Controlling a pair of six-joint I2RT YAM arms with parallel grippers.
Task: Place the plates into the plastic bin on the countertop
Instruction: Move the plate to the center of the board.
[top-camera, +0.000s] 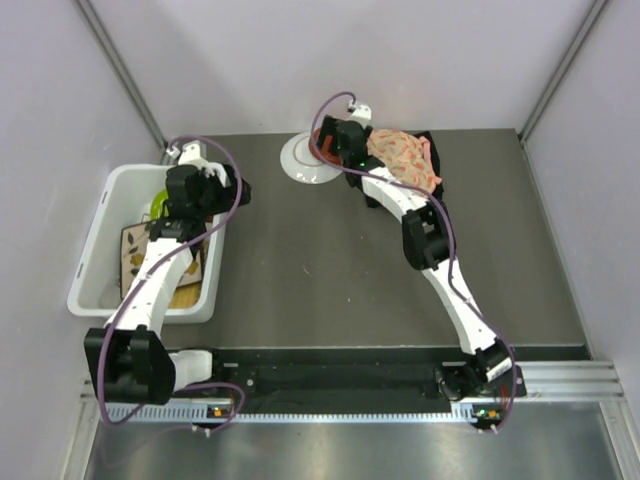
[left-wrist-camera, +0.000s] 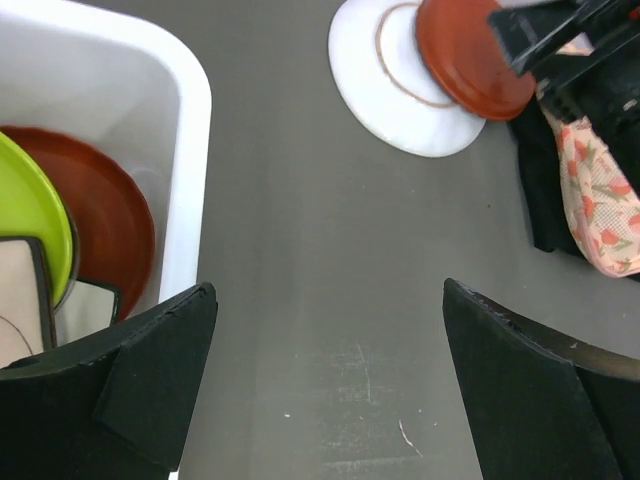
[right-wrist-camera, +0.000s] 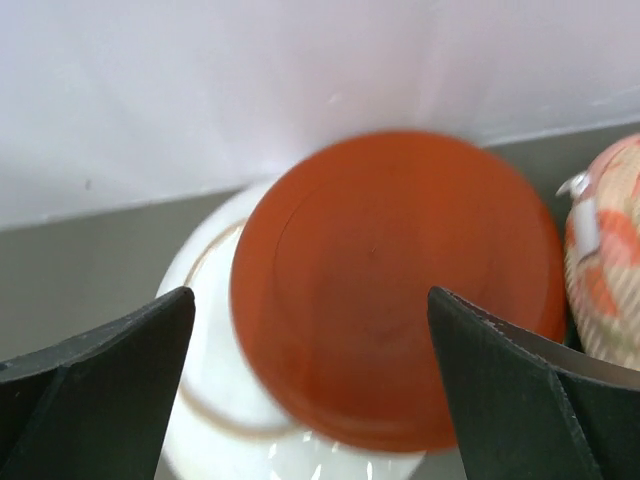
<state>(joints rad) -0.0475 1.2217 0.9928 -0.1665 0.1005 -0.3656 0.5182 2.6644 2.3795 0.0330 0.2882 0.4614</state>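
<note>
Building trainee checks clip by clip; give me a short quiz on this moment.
1. True or false: the far red plate overlaps the white plate.
2. The right gripper is: A shut on a plate; B open over the far red plate; C shut and empty.
3. In the plastic bin, what colour is the plate overlapping the bin's red plate?
Key: 1 true; 2 B; 3 the lime plate.

We are seeing a rust-red plate (right-wrist-camera: 390, 290) and a white, brown-ringed plate (left-wrist-camera: 400, 115). We are noting a white bin (left-wrist-camera: 190, 150), grey surface (left-wrist-camera: 320, 300).
</note>
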